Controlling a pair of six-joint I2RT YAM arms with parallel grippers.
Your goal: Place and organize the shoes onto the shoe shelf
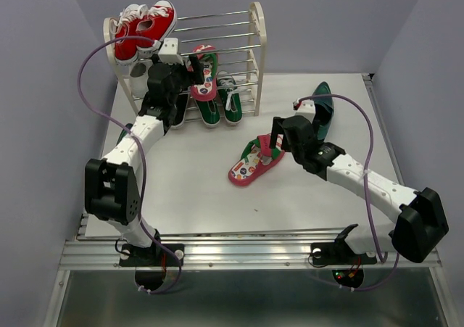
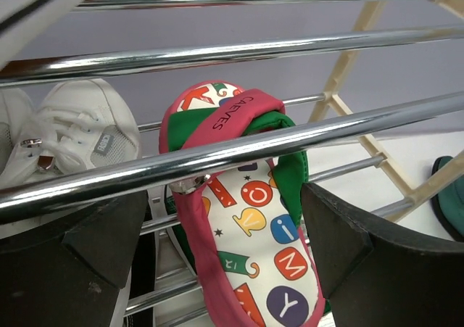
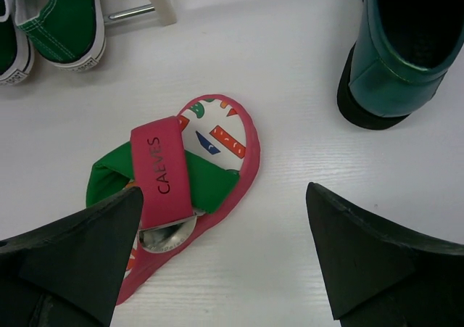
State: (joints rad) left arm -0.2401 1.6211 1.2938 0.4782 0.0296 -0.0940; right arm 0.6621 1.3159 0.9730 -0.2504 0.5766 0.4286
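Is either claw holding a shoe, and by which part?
Right gripper: nothing, open over the loose flip-flop. Left gripper flanks the sides of the other flip-flop at the shelf; a firm grip cannot be told.

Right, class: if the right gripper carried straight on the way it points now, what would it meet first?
Most likely the loose flip-flop: the right gripper points down at it with fingers open, its strap near one finger, bare table below the other. Height above it is unclear.
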